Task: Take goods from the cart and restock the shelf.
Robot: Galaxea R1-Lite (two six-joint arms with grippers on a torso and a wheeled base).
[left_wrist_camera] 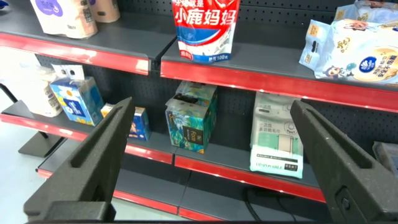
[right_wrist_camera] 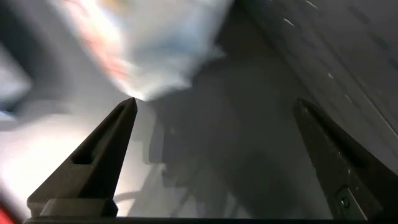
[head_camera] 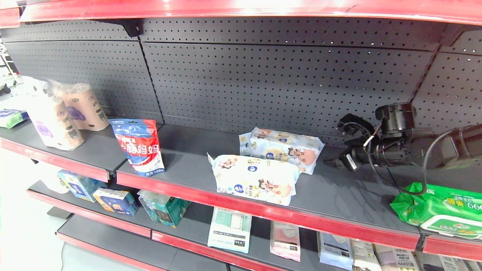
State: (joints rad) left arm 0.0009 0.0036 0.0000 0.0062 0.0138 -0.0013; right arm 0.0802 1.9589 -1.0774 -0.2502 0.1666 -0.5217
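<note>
Step in hand, as I judge it: placing. Two baby-wipe packs lie flat on the middle shelf (head_camera: 339,195), so this item looks set down.

Right gripper (head_camera: 334,162): low over the shelf board, just beside the right end of the rear wipes pack (head_camera: 282,148). I cannot tell whether it touches the pack. Its wrist view shows the jaws spread wide with nothing between them.

Left gripper (left_wrist_camera: 211,102): jaws wide apart, empty, facing the lower shelves.

Next move, my estimate: draw the right arm straight back off the shelf, clear of the pack's corner and the green wipes pack (head_camera: 444,209) near the arm, then go to the cart for more stock.

Task item: soft white film packs with cartoon print and a round blue label. The rear pack lies towards the pegboard. The front wipes pack (head_camera: 254,178) lies near the red shelf lip, its far edge overlapping the rear one. Both look slightly puffy and uncrushed.

Also on the shelf: a red-and-blue pouch (head_camera: 139,146), upright, to the left.
</note>
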